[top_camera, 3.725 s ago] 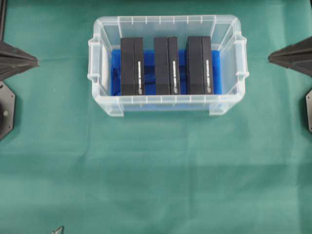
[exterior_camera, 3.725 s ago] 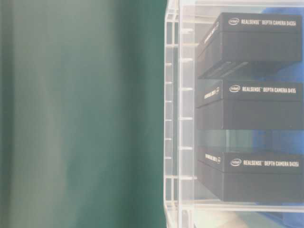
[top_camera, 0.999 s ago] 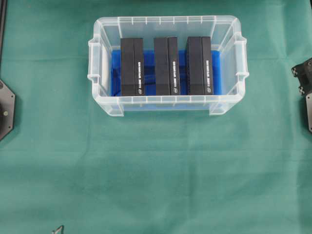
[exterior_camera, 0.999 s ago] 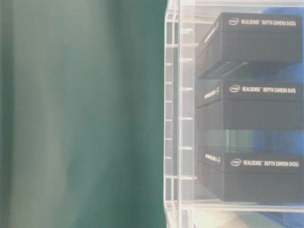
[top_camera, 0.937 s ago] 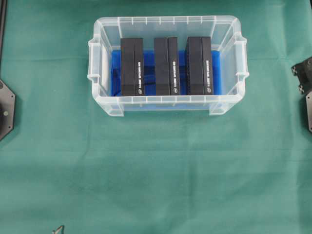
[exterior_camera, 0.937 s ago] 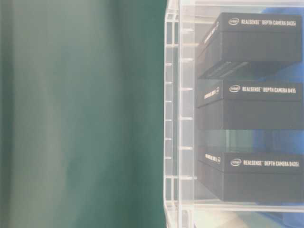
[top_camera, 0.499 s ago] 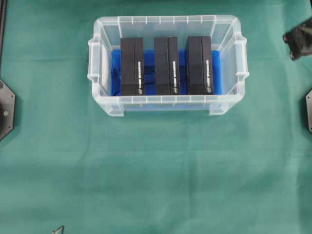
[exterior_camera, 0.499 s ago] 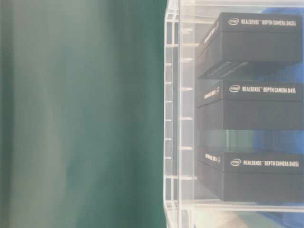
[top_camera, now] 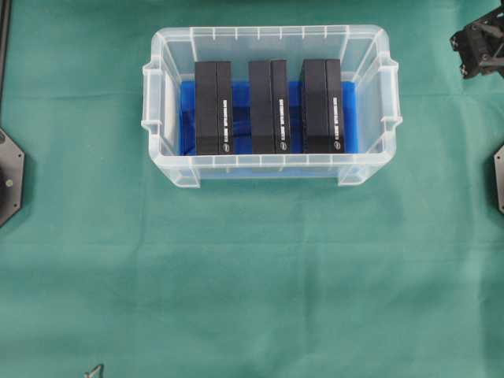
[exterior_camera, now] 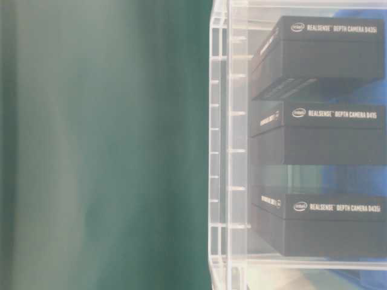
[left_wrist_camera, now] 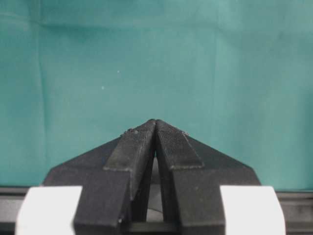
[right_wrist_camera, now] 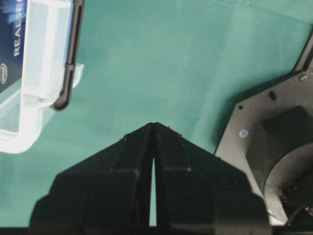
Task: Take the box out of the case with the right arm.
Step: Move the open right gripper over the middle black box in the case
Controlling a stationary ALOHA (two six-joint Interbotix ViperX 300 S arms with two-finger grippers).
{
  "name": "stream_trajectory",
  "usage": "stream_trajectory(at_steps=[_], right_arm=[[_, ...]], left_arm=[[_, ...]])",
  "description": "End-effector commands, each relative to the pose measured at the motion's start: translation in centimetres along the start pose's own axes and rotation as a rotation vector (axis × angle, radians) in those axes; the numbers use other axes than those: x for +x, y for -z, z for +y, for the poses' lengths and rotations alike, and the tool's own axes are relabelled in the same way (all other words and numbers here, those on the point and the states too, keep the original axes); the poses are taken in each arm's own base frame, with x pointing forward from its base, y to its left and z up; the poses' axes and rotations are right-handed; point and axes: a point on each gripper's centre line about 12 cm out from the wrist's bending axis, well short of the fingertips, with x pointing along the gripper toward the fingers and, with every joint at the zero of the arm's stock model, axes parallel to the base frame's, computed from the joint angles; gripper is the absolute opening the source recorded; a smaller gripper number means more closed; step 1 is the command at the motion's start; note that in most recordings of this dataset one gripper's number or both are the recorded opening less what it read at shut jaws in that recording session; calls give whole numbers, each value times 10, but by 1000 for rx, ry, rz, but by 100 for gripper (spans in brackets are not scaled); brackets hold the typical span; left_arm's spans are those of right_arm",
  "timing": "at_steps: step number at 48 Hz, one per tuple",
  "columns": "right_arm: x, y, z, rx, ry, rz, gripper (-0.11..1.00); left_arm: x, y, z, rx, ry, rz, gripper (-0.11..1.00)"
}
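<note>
The clear case (top_camera: pixel 270 167) with its blue lining stands on the green cloth at top centre. Three black boxes stand side by side in it: left (top_camera: pixel 213 106), middle (top_camera: pixel 268 105), right (top_camera: pixel 322 105). The table-level view shows them through the case wall (exterior_camera: pixel 230 151), with white lettering on the boxes (exterior_camera: pixel 326 54). Part of my right arm (top_camera: pixel 480 46) shows at the top right, apart from the case. My right gripper (right_wrist_camera: pixel 154 125) is shut and empty over bare cloth, with the case's corner (right_wrist_camera: pixel 44 63) off to its left. My left gripper (left_wrist_camera: pixel 155 121) is shut and empty over cloth.
Black arm base plates sit at the left edge (top_camera: pixel 9 177) and right edge (top_camera: pixel 498 177) of the overhead view. The right base (right_wrist_camera: pixel 274 147) lies close to the right of my right gripper. Green cloth (top_camera: pixel 252 283) covers the table in front of the case.
My right arm has moved from the upper part of the right edge up to the top right corner of the overhead view. The pointed left gripper has left that view. The boxes have not moved.
</note>
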Motion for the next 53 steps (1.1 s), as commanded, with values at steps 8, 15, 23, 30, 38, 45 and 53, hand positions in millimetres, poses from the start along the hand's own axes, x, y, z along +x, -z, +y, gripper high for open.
stream_trajectory(at_steps=[8,15,23,30,38,45,53], right_arm=[[-6,-3,0,20,-18,-24,6],[-5,-5,-3,65,8,-44,45],[-5,-8,-5,79,38,-66,90],[-4,-8,-6,81,46,-65,93],[-4,-9,-6,84,45,-66,93],[-4,-8,-6,83,46,-65,93],[-5,-7,-8,85,62,-56,93]], left_arm=[[-7,-5,-1,5,3,-26,0],[-6,-5,-1,5,3,-23,0],[-7,-4,-1,5,3,-24,0],[-7,-4,-1,5,3,-24,0],[-6,-5,-1,7,3,-23,0],[-7,-4,-1,5,3,-24,0],[-6,-5,-1,5,1,-22,0]])
